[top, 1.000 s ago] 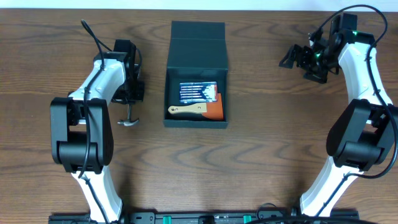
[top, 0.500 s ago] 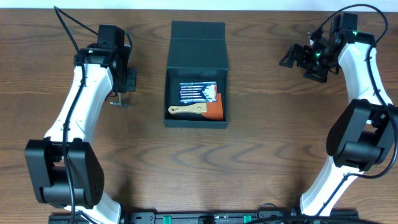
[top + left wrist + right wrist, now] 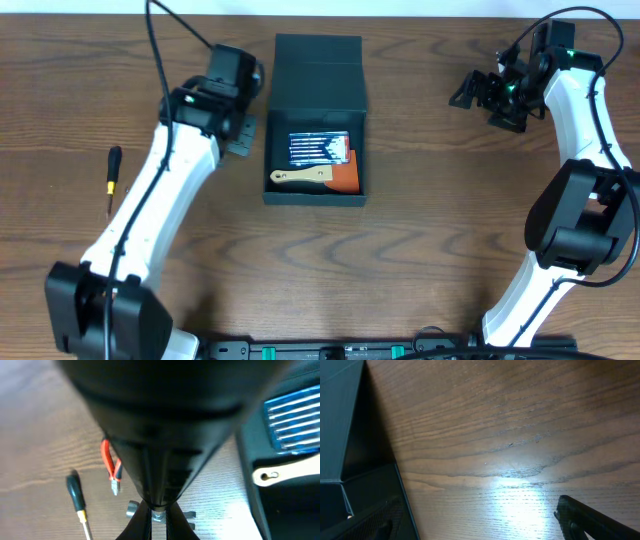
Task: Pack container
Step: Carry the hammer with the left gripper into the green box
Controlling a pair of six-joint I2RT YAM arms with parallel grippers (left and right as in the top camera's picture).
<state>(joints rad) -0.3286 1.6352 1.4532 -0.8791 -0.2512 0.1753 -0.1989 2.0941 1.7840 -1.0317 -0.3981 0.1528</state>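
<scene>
The dark teal container (image 3: 315,192) stands open at mid-table with its flap lid (image 3: 318,70) folded back. Inside lie a blue pack of small drivers (image 3: 320,148) and a wooden-handled scraper (image 3: 303,177) with an orange blade. My left gripper (image 3: 239,138) hangs just left of the container. In the left wrist view it (image 3: 159,521) is shut on a small claw hammer (image 3: 159,516), with the container wall (image 3: 250,467) to the right. My right gripper (image 3: 478,92) is open and empty at the far right, apart from the container.
A black-handled screwdriver (image 3: 113,168) lies on the table at the left and also shows in the left wrist view (image 3: 75,496). Small red-handled pliers (image 3: 111,467) lie near it, hidden under my arm in the overhead view. The right wrist view shows bare wood (image 3: 520,445).
My left arm has carried the claw hammer up off the table. The screwdriver is now uncovered. The right arm has not moved.
</scene>
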